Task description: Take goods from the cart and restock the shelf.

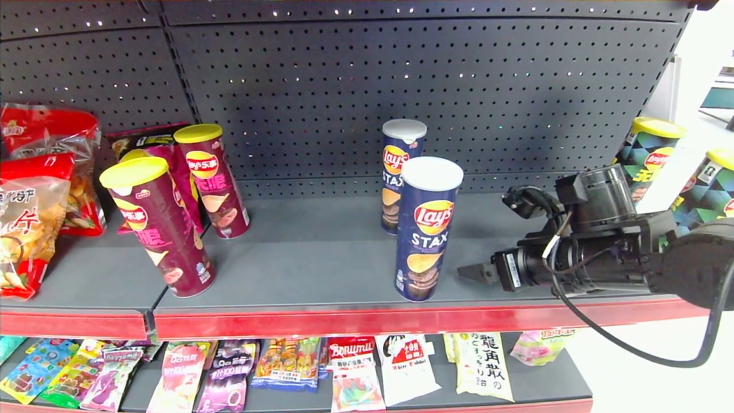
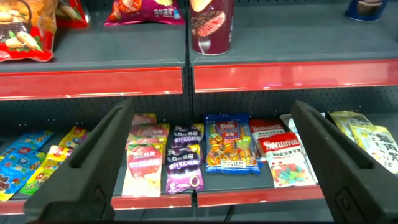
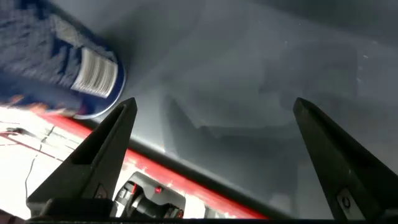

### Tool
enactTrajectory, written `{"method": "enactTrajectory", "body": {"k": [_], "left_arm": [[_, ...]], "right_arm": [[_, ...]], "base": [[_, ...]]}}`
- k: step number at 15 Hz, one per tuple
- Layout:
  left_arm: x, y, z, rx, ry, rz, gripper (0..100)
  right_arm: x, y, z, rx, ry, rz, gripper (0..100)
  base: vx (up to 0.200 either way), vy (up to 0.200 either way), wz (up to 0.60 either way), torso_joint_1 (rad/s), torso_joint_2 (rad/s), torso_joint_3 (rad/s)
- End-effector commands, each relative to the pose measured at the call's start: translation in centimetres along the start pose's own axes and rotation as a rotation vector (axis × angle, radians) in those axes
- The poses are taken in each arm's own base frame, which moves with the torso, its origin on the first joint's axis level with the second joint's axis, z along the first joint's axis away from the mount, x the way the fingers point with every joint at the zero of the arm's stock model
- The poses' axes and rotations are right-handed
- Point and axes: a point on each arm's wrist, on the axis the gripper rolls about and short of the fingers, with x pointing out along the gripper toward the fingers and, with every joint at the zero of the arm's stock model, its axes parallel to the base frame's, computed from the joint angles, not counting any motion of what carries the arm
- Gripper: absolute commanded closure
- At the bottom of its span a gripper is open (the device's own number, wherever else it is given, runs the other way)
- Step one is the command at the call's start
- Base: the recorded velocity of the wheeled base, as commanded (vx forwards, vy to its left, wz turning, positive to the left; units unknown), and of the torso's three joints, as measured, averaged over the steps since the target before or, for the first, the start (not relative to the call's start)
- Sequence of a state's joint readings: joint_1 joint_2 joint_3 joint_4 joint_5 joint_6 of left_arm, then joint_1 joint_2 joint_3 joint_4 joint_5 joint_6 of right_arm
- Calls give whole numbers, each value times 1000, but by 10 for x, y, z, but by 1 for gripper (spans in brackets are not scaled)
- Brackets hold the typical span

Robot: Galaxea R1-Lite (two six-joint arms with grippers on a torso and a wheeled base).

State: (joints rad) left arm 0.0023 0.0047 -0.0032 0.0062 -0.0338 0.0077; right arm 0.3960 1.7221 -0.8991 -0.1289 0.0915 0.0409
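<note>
Two blue chip cans with white lids stand upright in the middle of the grey shelf (image 1: 321,252). The front can (image 1: 427,229) is near the red front edge, the rear one (image 1: 401,172) behind it. My right gripper (image 1: 469,271) hovers low over the shelf just right of the front can, apart from it. In the right wrist view the gripper (image 3: 214,149) is open and empty, with the blue can (image 3: 62,62) off to one side. My left gripper (image 2: 211,155) is open and empty, facing the lower shelf of candy packets (image 2: 230,143).
Two maroon cans with yellow lids (image 1: 160,226) (image 1: 212,180) lean at the shelf's left, beside red snack bags (image 1: 40,189). Black-and-green cans (image 1: 654,149) stand at the far right behind my right arm. The perforated back wall (image 1: 401,86) closes the shelf.
</note>
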Motion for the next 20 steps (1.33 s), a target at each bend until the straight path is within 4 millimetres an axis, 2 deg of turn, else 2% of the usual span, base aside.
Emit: {"method": "enactTrajectory", "body": {"k": [1, 10, 20], "left_arm": [[0, 0, 0, 0, 0, -1, 0], [0, 0, 0, 0, 0, 1, 0], [0, 0, 0, 0, 0, 1, 0]], "right_arm": [[11, 0, 0, 0, 21, 3, 0], [27, 13, 2, -30, 39, 36, 0], [31, 21, 4, -45, 38, 52, 0]], "base": [[0, 0, 0, 0, 0, 0], [0, 0, 0, 0, 0, 0], [0, 0, 0, 0, 0, 0]]}}
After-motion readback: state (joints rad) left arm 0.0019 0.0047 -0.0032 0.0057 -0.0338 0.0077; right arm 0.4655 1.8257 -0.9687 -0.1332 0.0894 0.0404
